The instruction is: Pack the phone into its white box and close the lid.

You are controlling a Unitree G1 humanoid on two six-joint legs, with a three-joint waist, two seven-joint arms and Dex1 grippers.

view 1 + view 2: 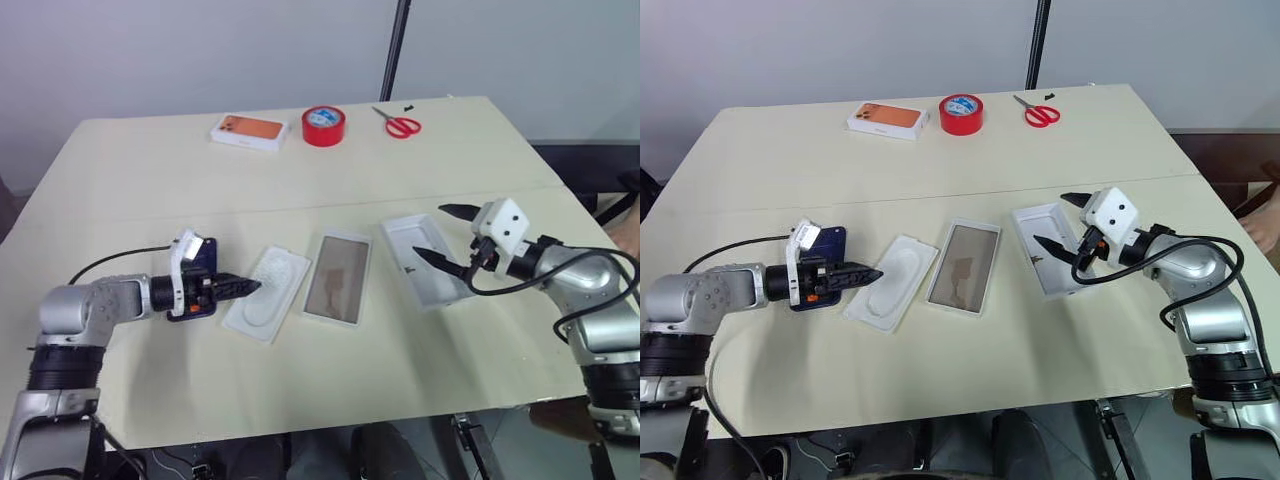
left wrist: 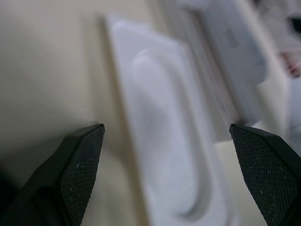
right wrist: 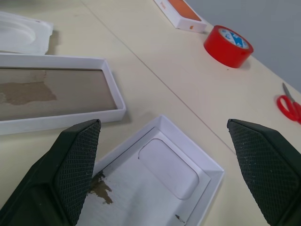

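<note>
— Phone point(image 1: 830, 262): where is it?
— Under the left gripper point(image 1: 862, 273), left of the white insert point(image 1: 890, 282). That gripper's fingers are spread wide, holding nothing, tips over the insert's edge.
— And the right gripper point(image 1: 1058, 222)?
— Wide open too, empty, hovering above the lid point(image 1: 1045, 248). Left of the lid lies the box point(image 1: 962, 267), between lid and insert.

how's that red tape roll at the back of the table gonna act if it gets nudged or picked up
The red tape roll lies flat on its side on the table, so a nudge would probably slide it rather than roll it. Stood on edge, its round shape would likely let it roll off. It looks like a stiff ring, probably easy to pinch across the wall.
</note>
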